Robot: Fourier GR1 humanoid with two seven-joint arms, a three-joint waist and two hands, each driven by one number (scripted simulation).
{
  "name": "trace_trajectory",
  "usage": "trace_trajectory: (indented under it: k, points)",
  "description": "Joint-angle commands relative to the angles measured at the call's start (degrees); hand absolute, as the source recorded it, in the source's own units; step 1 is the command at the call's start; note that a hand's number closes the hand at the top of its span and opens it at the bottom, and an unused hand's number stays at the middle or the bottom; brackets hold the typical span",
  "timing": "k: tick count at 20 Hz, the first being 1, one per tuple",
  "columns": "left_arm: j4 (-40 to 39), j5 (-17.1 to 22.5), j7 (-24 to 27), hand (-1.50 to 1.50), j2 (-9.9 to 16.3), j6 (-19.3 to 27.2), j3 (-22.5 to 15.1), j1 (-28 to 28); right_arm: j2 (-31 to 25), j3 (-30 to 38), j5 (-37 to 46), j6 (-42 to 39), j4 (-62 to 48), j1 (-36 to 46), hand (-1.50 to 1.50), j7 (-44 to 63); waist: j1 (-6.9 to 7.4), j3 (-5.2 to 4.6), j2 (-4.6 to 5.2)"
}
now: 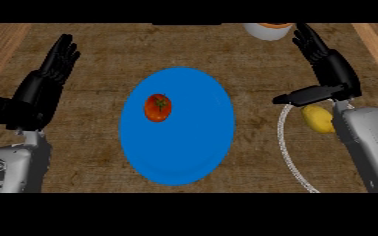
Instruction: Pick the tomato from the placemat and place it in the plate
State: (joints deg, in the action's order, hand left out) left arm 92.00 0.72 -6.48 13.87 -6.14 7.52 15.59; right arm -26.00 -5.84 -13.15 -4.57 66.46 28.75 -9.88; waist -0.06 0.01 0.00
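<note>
Both grey forearms enter from the lower edge, one on either side of the blue placemat. Left hand: left of the placemat, fingers straight, holding nothing. Right hand: right of the placemat, fingers extended, thumb out, likewise unladen. Tomato: resting on the placemat's upper-left portion. Yellow item and white-rimmed plate: right of the placemat. White bowl: beyond the placemat, upper right

Tomato on placemat centre-left; plate right of placemat; bowl behind plate.
</note>
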Motion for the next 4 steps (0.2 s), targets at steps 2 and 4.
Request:
trace_trajectory:
  k: [2,4]
  points:
    - [1.46,0.4,-2.35,0.0,1.18,-1.08,0.9,0.35,-2.8,4.69,1.82,-5.42,-4.23,-0.97,-1.5,-5.76,0.26,0.01,0.03]
    - [2.81,-0.51,-3.9,0.0,-0.65,0.29,-0.9,0.9,-3.41,4.65,4.15,-4.49,-2.8,-3.15,-1.5,-7.14,0.1,0.01,-0.02]
